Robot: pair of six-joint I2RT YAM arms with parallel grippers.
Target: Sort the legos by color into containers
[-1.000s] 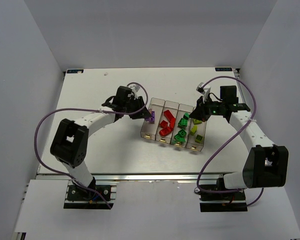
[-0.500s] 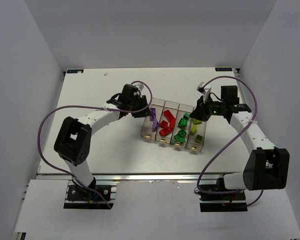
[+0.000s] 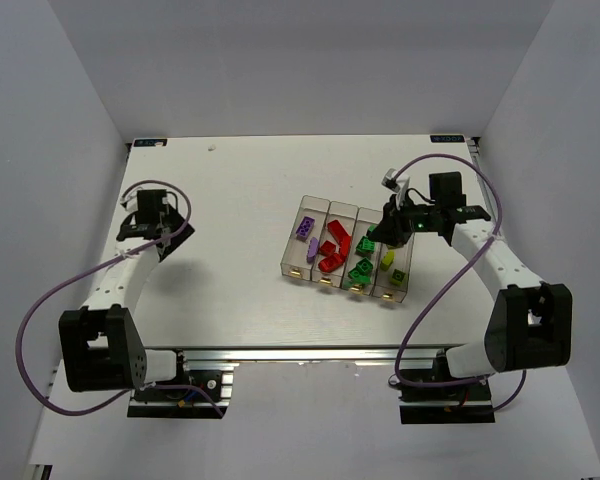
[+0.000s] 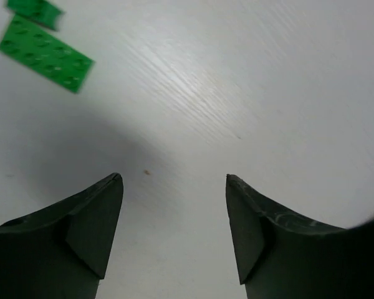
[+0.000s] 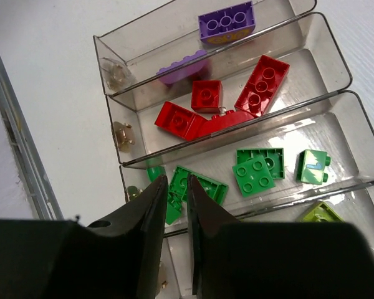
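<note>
Black left gripper [image 4: 174, 180] hangs over the white table [image 4: 268, 93], well left of the bins, jaws wide apart and gripping nothing. Two flat green studded plates [image 4: 45, 53] lie beyond it; we can't tell if they count. Right gripper [image 5: 176, 180] hovers above the bins [image 5: 352, 146], jaws parted a crack, nothing between.

We judge sorting nearly done: purple bricks [image 5: 227, 22], red bricks [image 5: 263, 84], dark green bricks [image 5: 257, 174] and yellow-green bricks [image 5: 318, 215] each lie in their own bin, and we see none loose from the top.

Bricks are glossy, hard, studded blocks. Bins are clear thin-walled troughs with gold tabs [image 5: 120, 134]. Table is matte with faint grain.
</note>
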